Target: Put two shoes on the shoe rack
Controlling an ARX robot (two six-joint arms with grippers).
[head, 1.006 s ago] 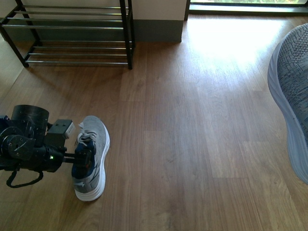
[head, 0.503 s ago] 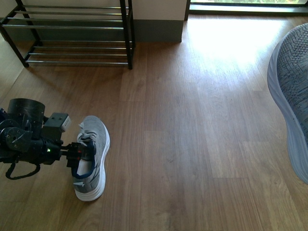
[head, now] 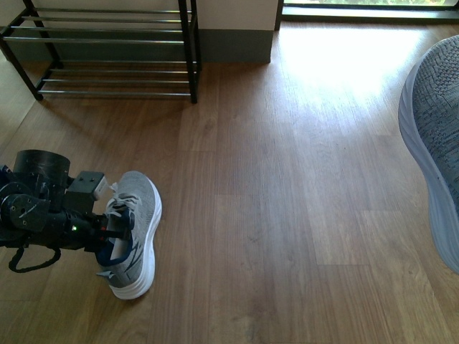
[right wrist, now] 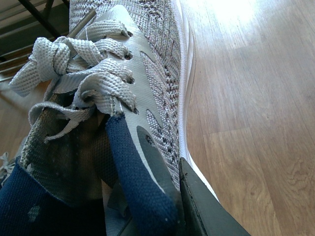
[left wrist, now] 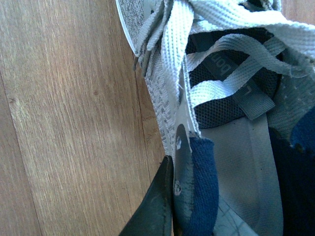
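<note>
The left tool [head: 107, 231] has closed since half a second ago. In the left wrist view one dark finger [left wrist: 156, 206] presses the outside of the blue-lined collar, with the other hidden inside the mouth, so it is clamped on the left sneaker [head: 135, 226]. That shoe lay flat on the floor [head: 287, 215] a moment earlier. It now rolls toward the arm and its heel has slid left, which I read as the grasp taking. Its long axis runs almost straight away from the robot, with the toe far and a touch rightward. The shoe rack [head: 192, 50] stands well beyond it against the wall, with no shoes on the rods that show. At the right edge the right sneaker [head: 434, 136] hangs close to the camera, lengthwise near to far, its white sole edge turned left. The right tool [right wrist: 162, 209] is pinched on its collar, and only the outer finger [right wrist: 199, 204] is visible.
</note>
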